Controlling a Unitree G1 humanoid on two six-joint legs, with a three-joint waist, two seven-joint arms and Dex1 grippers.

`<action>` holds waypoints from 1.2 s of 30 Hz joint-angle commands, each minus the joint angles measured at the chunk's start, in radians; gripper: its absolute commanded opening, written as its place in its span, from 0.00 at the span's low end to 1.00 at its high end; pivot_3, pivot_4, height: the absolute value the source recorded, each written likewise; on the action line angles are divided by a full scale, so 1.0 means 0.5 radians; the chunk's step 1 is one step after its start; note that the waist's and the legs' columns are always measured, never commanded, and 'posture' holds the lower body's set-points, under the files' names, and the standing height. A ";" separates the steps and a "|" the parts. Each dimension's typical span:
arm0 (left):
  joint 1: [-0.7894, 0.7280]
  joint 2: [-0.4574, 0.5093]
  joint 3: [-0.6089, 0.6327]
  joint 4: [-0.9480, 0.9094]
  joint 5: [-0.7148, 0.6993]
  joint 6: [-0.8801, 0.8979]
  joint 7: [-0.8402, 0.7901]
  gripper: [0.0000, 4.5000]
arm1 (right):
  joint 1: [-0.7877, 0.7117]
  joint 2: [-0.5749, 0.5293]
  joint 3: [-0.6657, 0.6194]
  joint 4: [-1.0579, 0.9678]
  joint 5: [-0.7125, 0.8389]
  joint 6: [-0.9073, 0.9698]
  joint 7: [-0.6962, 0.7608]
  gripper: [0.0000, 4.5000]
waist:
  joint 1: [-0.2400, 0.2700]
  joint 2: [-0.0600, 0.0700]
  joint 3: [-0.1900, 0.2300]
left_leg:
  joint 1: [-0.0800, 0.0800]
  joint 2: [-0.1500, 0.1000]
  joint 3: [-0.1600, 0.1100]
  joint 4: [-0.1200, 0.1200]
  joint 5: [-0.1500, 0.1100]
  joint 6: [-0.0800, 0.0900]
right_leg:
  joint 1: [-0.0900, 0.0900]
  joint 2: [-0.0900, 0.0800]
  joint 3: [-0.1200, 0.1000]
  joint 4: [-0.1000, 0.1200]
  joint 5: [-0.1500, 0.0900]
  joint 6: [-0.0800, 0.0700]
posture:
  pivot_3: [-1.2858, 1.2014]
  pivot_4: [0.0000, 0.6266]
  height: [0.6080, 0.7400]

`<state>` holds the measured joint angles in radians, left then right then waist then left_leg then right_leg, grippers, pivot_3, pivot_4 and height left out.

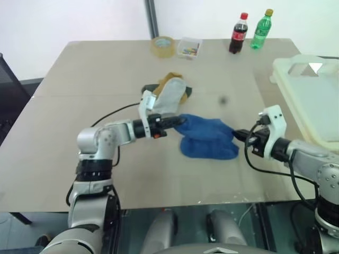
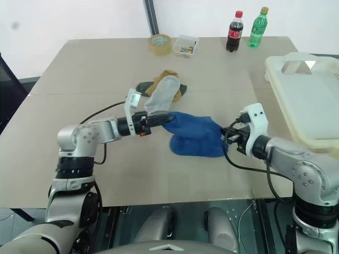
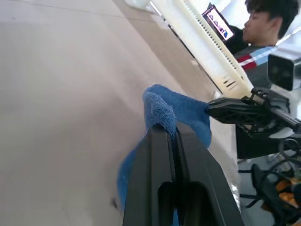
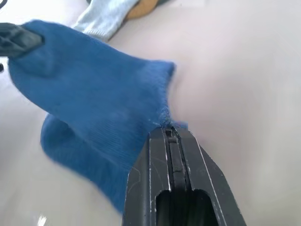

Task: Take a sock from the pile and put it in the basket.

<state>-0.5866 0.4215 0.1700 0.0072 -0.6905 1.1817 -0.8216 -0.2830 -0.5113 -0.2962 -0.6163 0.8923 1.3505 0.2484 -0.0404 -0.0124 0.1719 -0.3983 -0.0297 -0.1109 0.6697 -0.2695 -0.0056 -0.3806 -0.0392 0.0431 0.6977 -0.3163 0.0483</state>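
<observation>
Both hands pinch the soft blue sock (image 1: 207, 138), left hand (image 1: 177, 121) and right hand (image 1: 237, 134), between them above the beige desk (image 1: 79, 79); the large cream plastic basket (image 1: 296, 71) on the right waits.

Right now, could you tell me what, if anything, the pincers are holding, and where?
Both hold the blue sock: left pincer pinches one end, right pincer the opposite edge.

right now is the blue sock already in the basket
No, the blue sock hangs over the table, pinched between the left gripper and right gripper, well short of the basket.
</observation>
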 commanded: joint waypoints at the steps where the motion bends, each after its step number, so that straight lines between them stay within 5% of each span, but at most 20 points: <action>1: 0.121 -0.036 0.153 -0.252 -0.180 0.175 0.159 0.01 | 0.063 -0.096 -0.156 -0.168 0.145 0.081 0.012 0.00 | 0.003 0.000 0.000 | 0.000 0.000 0.000 0.000 0.000 0.000 | 0.001 -0.001 0.000 -0.001 0.000 0.000 | 0.52 0.24 1.00; 11: 0.404 -0.110 0.009 -0.570 -0.261 0.215 0.369 0.01 | 0.129 -0.198 -0.129 -0.169 0.200 0.136 -0.035 0.00 | 0.014 0.000 0.000 | 0.003 0.000 -0.001 0.001 -0.001 0.001 | 0.004 -0.001 -0.001 -0.001 0.000 0.000 | 0.52 0.24 1.00; 36: 0.426 -0.145 -0.229 -0.451 -0.171 -0.114 0.409 0.01 | 0.108 -0.225 -0.022 -0.112 0.097 0.029 -0.049 0.00 | 0.023 0.000 0.000 | 0.002 0.000 0.001 0.000 0.000 0.001 | 0.004 0.004 -0.001 -0.003 0.000 0.000 | 0.52 0.24 1.00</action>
<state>-0.3759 0.3447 0.0655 -0.2050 -0.7745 1.1441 -0.6051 -0.2305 -0.6229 -0.2932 -0.6489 0.9386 1.3842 0.2264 -0.0291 -0.0125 0.1719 -0.3974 -0.0299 -0.1104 0.6695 -0.2698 -0.0052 -0.3785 -0.0373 0.0428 0.6961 -0.3164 0.0483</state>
